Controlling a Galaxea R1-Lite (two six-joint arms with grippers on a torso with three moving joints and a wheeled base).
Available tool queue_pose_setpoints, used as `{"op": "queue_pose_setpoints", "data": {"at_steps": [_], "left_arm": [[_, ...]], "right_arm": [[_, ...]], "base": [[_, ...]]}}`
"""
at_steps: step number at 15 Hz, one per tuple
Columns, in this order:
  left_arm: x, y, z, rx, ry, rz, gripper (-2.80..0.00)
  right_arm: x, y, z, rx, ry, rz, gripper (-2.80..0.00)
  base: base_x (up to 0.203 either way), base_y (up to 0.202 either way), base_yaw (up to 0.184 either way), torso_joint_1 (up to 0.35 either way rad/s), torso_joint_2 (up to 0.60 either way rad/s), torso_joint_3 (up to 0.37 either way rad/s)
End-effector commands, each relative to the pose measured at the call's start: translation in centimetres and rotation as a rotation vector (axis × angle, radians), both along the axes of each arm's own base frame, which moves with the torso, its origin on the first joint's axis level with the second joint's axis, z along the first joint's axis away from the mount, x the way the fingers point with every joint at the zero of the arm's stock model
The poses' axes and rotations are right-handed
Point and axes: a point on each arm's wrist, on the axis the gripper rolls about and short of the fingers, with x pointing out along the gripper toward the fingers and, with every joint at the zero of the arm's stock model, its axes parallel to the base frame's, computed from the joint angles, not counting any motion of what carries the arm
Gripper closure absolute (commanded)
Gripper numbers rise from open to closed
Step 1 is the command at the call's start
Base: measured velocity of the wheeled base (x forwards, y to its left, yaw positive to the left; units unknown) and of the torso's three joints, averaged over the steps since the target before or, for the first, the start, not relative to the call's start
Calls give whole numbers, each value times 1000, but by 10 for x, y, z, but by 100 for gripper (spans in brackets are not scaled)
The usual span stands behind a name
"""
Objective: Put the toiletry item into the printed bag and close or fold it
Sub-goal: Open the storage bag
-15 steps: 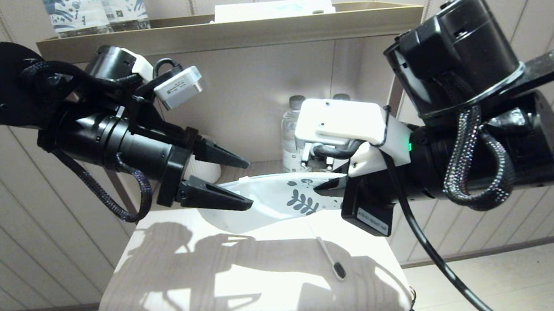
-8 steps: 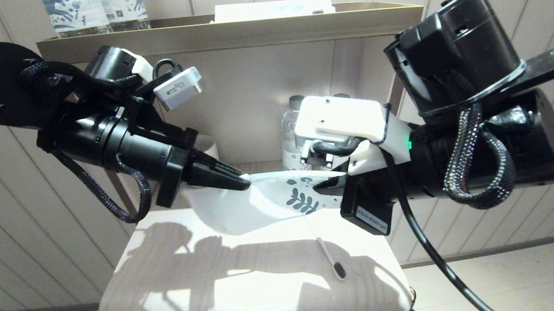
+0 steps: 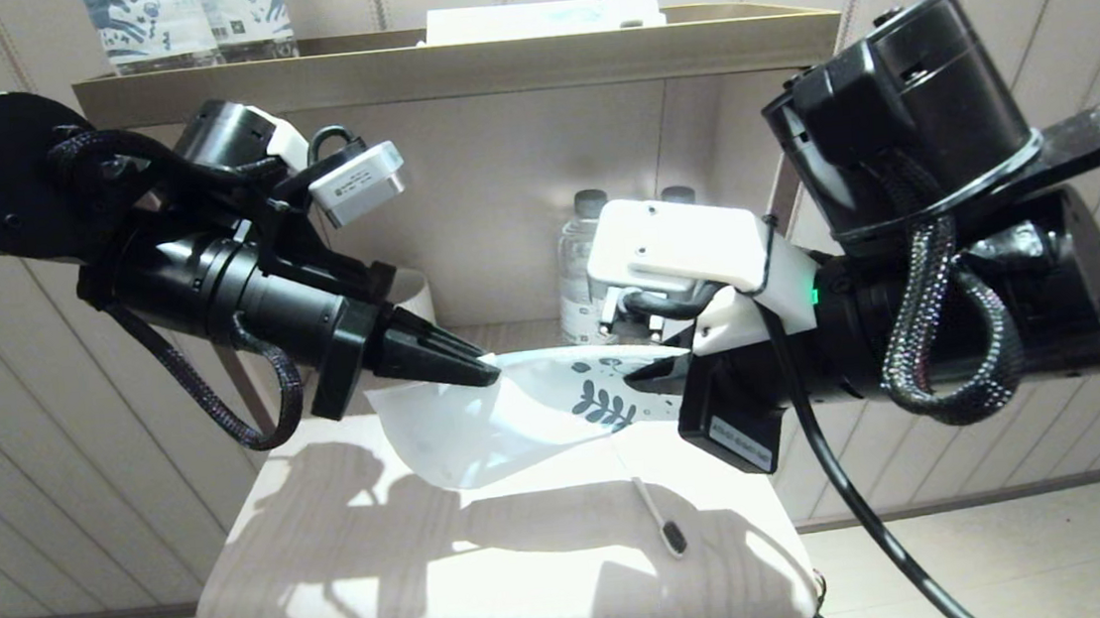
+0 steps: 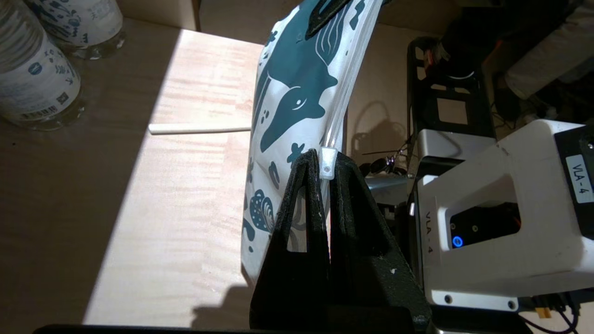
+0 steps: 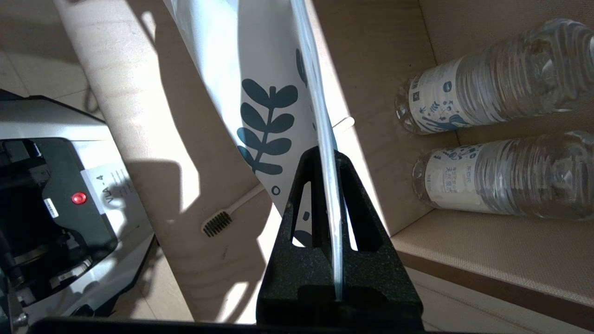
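Note:
The printed bag (image 3: 529, 410) hangs above the table (image 3: 354, 575), stretched between both grippers along its zipper edge. It is frosted white with teal leaf prints (image 5: 267, 130) and a whale print (image 4: 297, 88). My left gripper (image 3: 488, 372) is shut on the zipper edge right at the small white slider (image 4: 327, 162). My right gripper (image 3: 637, 375) is shut on the same edge at the bag's printed end (image 5: 327, 153). The toiletry item (image 3: 656, 514), a thin white stick with a dark bristled head (image 5: 216, 223), lies on the table under the bag, outside it.
Clear water bottles (image 3: 579, 277) with printed labels stand at the back of the shelf behind the bag (image 5: 482, 79). More bottles (image 3: 186, 22) and a white pack (image 3: 545, 19) sit on the top shelf. The table's front edge is rounded.
My left gripper was open beside the bag's free end one second ago. It has closed on the zipper edge, so the bag hangs between both grippers.

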Motion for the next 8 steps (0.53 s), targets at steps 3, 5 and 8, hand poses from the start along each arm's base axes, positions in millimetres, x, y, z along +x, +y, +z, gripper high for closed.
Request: {"op": "queue_pose_setpoints", "data": {"at_steps": [3,5,8], "left_arm": [[-2,1,0,-2,4,-5,0],[-4,2,0,-1,4,-6,0],[-5,2,-1,1,7,-5,0]], "right_arm": [[-7,-9,5,3,-11,-7,0],[-11,-15,5,5,-13,-16,0],[-12,-25,8,14,-18,-39,0]], "base": [[0,0,0,0,0,0],[0,0,0,0,0,0],[0,0,0,0,0,0]]}}
